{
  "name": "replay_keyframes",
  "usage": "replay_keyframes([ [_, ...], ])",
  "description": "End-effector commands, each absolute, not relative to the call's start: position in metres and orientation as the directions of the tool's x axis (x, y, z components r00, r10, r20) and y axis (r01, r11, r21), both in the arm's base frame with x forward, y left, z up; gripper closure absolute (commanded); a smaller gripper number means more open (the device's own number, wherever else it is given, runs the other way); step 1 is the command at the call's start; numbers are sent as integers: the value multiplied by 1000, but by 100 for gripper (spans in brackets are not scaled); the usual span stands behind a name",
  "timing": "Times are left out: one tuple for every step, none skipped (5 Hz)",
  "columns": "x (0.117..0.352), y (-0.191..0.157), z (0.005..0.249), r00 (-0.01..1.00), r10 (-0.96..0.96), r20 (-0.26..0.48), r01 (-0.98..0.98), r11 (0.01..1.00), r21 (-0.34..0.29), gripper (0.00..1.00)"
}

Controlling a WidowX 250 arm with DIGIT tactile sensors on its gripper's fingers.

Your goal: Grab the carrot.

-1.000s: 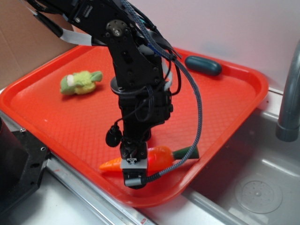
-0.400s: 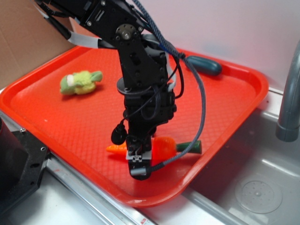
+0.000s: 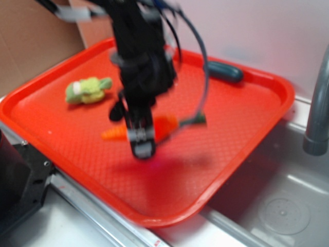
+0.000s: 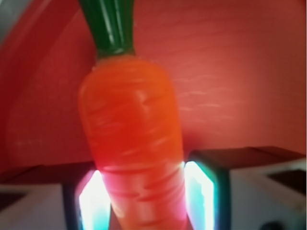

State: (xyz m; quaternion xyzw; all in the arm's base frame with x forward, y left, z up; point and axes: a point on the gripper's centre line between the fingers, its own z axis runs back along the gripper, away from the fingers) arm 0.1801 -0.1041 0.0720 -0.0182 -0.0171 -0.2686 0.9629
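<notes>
Two fingers (image 4: 201,196) of the gripper (image 3: 140,138) clamp the carrot (image 3: 163,127) mid-body, lifted above the tray (image 3: 241,128). Farther on the tray: plush (image 3: 87,89) at left, dark oval object (image 3: 223,71) at the far rim.

No readable text, labels, brands or numbers in either view.

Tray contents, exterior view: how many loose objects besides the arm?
3. The carrot is mid-tray, clamped in the gripper. A green plush toy lies at the tray's left. A dark teal object sits at the far rim. The arm may hide more.
</notes>
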Motion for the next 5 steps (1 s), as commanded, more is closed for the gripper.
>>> replay_keyframes([
  [186, -50, 147, 977, -159, 142, 165, 986, -27, 100],
  [176, -31, 173, 991, -29, 129, 31, 999, -13, 100],
  [172, -12, 190, 991, 69, 113, -69, 998, -8, 100],
  [165, 2, 199, 981, 150, 127, -152, 988, 9, 100],
  [168, 9, 198, 984, 153, 90, -153, 988, -9, 100],
])
